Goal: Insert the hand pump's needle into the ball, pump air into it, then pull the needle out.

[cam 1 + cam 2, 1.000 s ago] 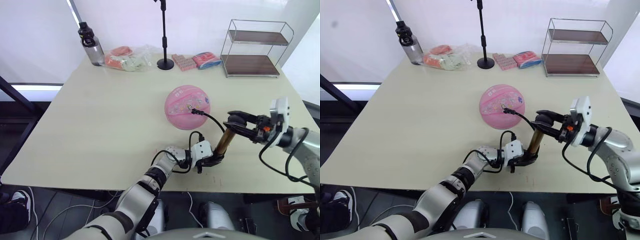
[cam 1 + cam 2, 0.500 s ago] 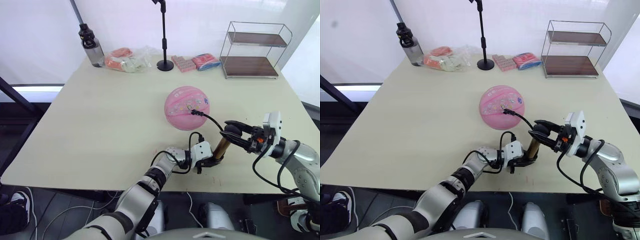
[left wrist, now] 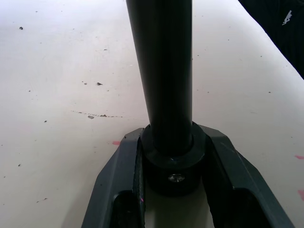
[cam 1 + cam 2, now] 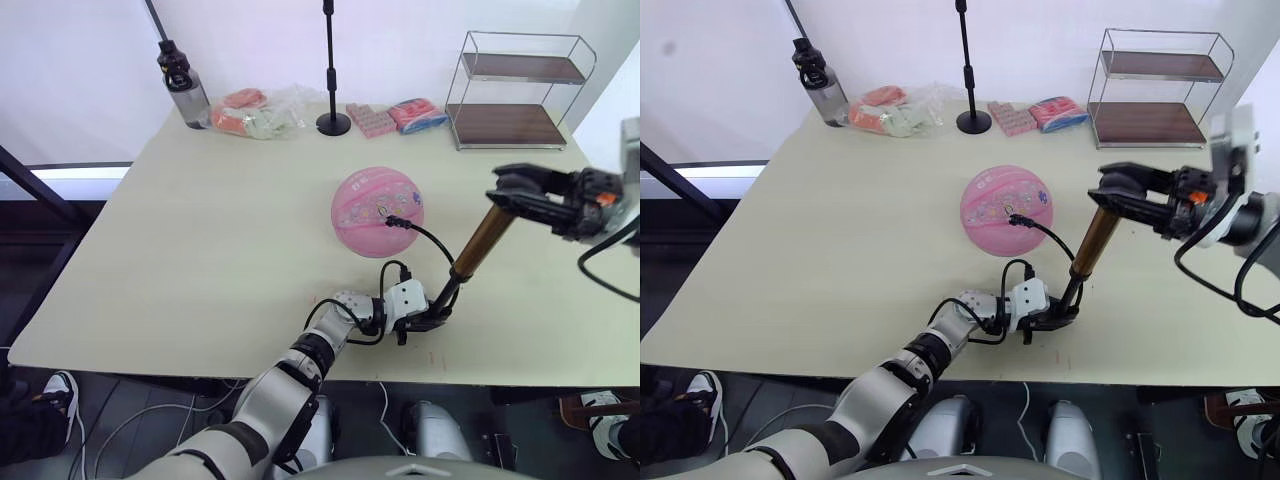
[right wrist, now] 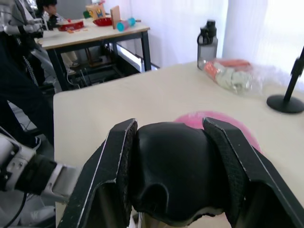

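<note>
Pumping is under way: the left gripper (image 4: 425, 318) clamps the hand pump (image 4: 470, 255) base on the table (image 4: 200, 240), the right gripper (image 4: 525, 190) grips its raised T-handle. With the needle (image 4: 392, 221) seated in the pink ball (image 4: 377, 212), a straight push down should come next.

**Materials and finishes on the table**

The pump barrel (image 4: 483, 241) is gleaming like brushed bronze metal, while its handle (image 5: 173, 171) is showing as smooth black plastic with a soft sheen. The hose (image 4: 430, 238) is looking like matt black rubber. The ball (image 4: 376, 212) is appearing as smooth pink rubber with printed pictures. The table (image 4: 220, 230) is showing a matt cream top, lightly speckled and scuffed. At 1 o'clock, the rack (image 4: 518, 90) is pairing thin shiny wire with dark wood shelves. At 11 o'clock, a crinkled clear plastic bag (image 4: 255, 113) is glinting.
</note>
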